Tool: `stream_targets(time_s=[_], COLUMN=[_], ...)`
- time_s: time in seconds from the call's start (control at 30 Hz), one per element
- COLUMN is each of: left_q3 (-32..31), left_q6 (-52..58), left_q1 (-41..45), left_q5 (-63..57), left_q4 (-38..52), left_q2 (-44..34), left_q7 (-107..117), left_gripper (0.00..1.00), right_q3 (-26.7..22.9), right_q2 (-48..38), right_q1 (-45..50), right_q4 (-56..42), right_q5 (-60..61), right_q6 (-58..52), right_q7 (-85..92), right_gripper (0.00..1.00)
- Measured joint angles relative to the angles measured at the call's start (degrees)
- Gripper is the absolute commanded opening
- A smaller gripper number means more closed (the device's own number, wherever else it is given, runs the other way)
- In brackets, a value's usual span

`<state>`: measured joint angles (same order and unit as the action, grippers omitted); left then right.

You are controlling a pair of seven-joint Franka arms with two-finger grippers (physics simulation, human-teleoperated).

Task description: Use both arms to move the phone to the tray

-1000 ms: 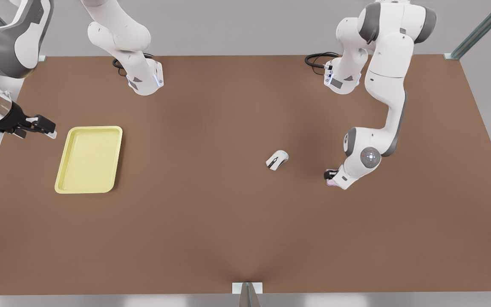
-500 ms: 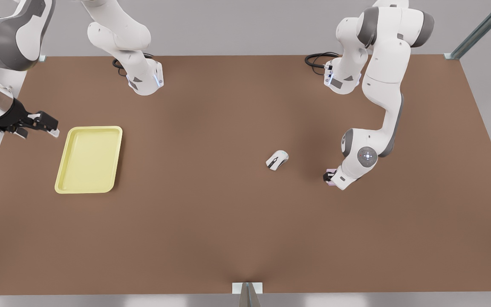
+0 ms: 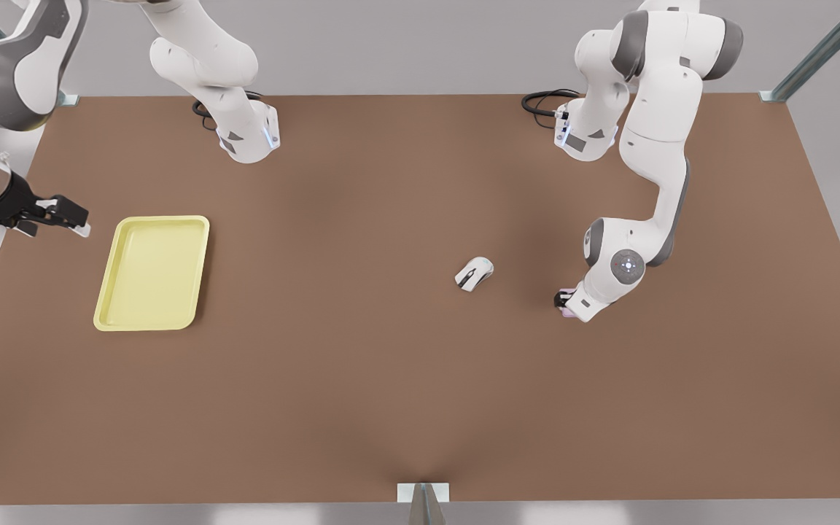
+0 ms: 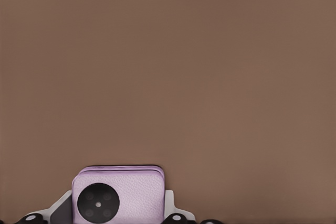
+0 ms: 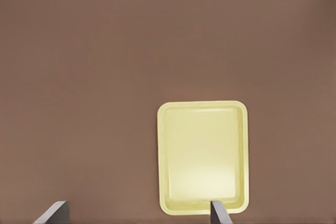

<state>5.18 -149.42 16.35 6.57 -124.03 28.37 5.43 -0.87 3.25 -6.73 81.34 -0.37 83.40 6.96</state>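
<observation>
Because the phone lies far from the tray, the layout calls for both arms, probably a hand-over.
Phone (image 4: 118, 196): pale pink, flat on the bench (image 3: 391, 364) at the front view's right, camera face up, well apart from the tray.
Left gripper (image 3: 564, 302): down at the phone, fingers (image 4: 169, 205) set either side of it; whether they already pinch it is hard to tell.
Right gripper (image 3: 63, 217): waits above the bench just beside the tray, fingers (image 5: 219, 213) spread, likely ready to receive.
Tray (image 3: 103, 310): pale yellow, holding nothing, at the front view's left.
Mouse (image 3: 474, 273): between phone and tray, near the phone; carry past it.
</observation>
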Motion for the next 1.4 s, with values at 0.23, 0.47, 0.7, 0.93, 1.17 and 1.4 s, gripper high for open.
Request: stream_targets(time_s=[0.23, 0.47, 0.7, 0.93, 1.17, 1.4], left_q3=[0.0, -0.03, -0.43, -0.43, -0.5, -1.04], left_q6=[0.05, 0.11, 0.43, 4.33, 16.54, 24.35], left_q1=[0.0, 0.0, 0.54, 8.11, 22.72, 33.37], left_q5=[0.01, 0.01, -0.04, 0.08, 0.4, 0.58], left_q4=[0.06, 0.16, 0.76, 11.84, 44.45, 58.78], left_q2=[0.13, -0.12, -0.32, 1.02, 18.13, 24.74], left_q7=[-0.1, -0.15, -0.07, 1.56, 8.64, 18.62], left_gripper=[0.84, 0.83, 0.82, 0.82, 0.82, 0.82], right_q3=[0.08, 0.16, 0.17, 0.28, 0.33, 0.35], right_q2=[3.0, 3.31, 3.34, 3.4, 3.4, 3.48], right_q1=[0.86, 1.15, 1.31, 1.28, 1.38, 1.33], right_q4=[-2.25, -2.65, -2.6, -2.6, -2.57, -2.57], right_q5=[-0.29, -0.02, 0.14, 0.13, 0.16, 0.16], right_q6=[0.25, 0.35, 0.43, 0.46, 0.48, 0.53], right_q7=[0.04, 0.08, 0.09, 0.11, 0.13, 0.14], right_gripper=[1.0, 1.0, 1.0, 1.0, 1.0, 1.0])
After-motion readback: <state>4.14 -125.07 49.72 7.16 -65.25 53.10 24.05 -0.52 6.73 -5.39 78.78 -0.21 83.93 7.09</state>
